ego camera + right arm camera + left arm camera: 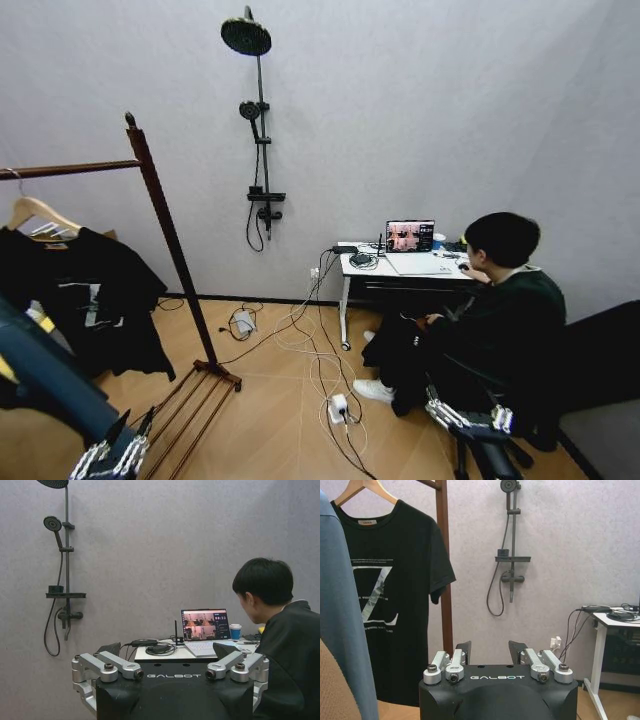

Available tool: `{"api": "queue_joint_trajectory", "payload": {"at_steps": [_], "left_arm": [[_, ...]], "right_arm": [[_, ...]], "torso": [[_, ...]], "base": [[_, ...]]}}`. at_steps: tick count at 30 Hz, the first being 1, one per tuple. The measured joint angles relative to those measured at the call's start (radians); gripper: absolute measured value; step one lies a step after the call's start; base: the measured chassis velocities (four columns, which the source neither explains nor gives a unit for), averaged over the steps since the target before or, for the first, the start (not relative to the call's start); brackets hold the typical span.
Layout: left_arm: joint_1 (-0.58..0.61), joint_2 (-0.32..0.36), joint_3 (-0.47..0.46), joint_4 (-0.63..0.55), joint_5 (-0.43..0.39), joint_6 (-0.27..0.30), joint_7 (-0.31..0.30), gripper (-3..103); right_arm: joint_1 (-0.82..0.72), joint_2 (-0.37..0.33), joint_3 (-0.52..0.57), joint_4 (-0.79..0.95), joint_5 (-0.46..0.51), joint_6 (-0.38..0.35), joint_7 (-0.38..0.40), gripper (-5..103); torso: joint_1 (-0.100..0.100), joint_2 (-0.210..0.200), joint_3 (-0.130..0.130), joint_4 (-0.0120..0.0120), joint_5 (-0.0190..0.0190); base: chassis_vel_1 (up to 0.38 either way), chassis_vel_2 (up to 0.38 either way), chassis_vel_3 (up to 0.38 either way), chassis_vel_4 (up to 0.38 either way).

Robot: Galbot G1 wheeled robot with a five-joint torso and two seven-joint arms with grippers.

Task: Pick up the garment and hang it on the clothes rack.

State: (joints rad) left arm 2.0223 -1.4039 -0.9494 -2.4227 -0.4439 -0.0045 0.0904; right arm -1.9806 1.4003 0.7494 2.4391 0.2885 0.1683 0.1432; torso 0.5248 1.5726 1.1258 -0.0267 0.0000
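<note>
The garment (95, 290), a black T-shirt with white print on its front, hangs on a light wooden hanger (35, 212) from the top bar of the clothes rack (170, 245). In the head view it lies above and slightly to the left of the left gripper (112, 455), which sits low at the foot of the rack with its fingers spread apart and nothing between them. A teal-blue shirt (342, 625) hangs beside the T-shirt, nearer the left arm. From the left wrist view, the T-shirt (395, 605) is straight ahead of the gripper (490, 652) and off to one side, well apart from the fingers, with the rack's post just past its sleeve. Farther right, a black shower fitting (258, 130) is mounted on the grey wall. Right again, the right gripper (470, 418) hangs low, its fingers also apart and empty. Beyond it stands a white desk (150, 656) with an open laptop (204, 630).
</note>
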Motion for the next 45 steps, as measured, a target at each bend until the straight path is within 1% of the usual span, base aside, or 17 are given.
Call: {"api": "queue_joint_trajectory", "payload": {"at_steps": [3, 5, 17, 22, 24, 26, 30, 34, 45], "left_arm": [[0.000, 0.000, 0.000, 0.000, 0.000, 0.000, 0.000, 46], [0.000, 0.000, 0.000, 0.000, 0.000, 0.000, 0.000, 46], [0.000, 0.000, 0.000, 0.000, 0.000, 0.000, 0.000, 46], [0.000, 0.000, 0.000, 0.000, 0.000, 0.000, 0.000, 46], [0.000, 0.000, 0.000, 0.000, 0.000, 0.000, 0.000, 46], [0.000, 0.000, 0.000, 0.000, 0.000, 0.000, 0.000, 46], [0.000, 0.000, 0.000, 0.000, 0.000, 0.000, 0.000, 46], [0.000, 0.000, 0.000, 0.000, 0.000, 0.000, 0.000, 46], [0.000, 0.000, 0.000, 0.000, 0.000, 0.000, 0.000, 46]], "right_arm": [[0.000, 0.000, 0.000, 0.000, 0.000, 0.000, 0.000, 100], [0.000, 0.000, 0.000, 0.000, 0.000, 0.000, 0.000, 100], [0.000, 0.000, 0.000, 0.000, 0.000, 0.000, 0.000, 100], [0.000, 0.000, 0.000, 0.000, 0.000, 0.000, 0.000, 100], [0.000, 0.000, 0.000, 0.000, 0.000, 0.000, 0.000, 100], [0.000, 0.000, 0.000, 0.000, 0.000, 0.000, 0.000, 100], [0.000, 0.000, 0.000, 0.000, 0.000, 0.000, 0.000, 100], [0.000, 0.000, 0.000, 0.000, 0.000, 0.000, 0.000, 100], [0.000, 0.000, 0.000, 0.000, 0.000, 0.000, 0.000, 100]], "torso": [[0.000, 0.000, 0.000, -0.0003, 0.0000], [0.001, -0.001, 0.000, 0.0000, -0.0001], [0.001, -0.001, 0.000, -0.0001, 0.0000], [0.001, -0.001, 0.000, -0.0007, -0.0001], [0.001, -0.001, 0.000, -0.0006, 0.0000], [0.001, -0.001, 0.000, 0.0001, -0.0001], [0.001, -0.001, 0.000, 0.0002, -0.0001], [0.001, -0.001, 0.001, -0.0002, -0.0001], [0.001, -0.001, 0.000, 0.0001, -0.0002]], "base": [[0.001, -0.077, -0.063, 0.002], [-0.051, -0.015, -0.011, -0.038], [-0.076, -0.041, -0.041, -0.089], [-0.070, -0.091, -0.087, -0.070], [-0.056, -0.039, -0.051, -0.050], [0.000, 0.000, 0.000, 0.000], [0.000, 0.000, 0.000, 0.000], [0.084, -0.071, -0.081, 0.065], [0.187, -0.190, -0.195, 0.191]]}}
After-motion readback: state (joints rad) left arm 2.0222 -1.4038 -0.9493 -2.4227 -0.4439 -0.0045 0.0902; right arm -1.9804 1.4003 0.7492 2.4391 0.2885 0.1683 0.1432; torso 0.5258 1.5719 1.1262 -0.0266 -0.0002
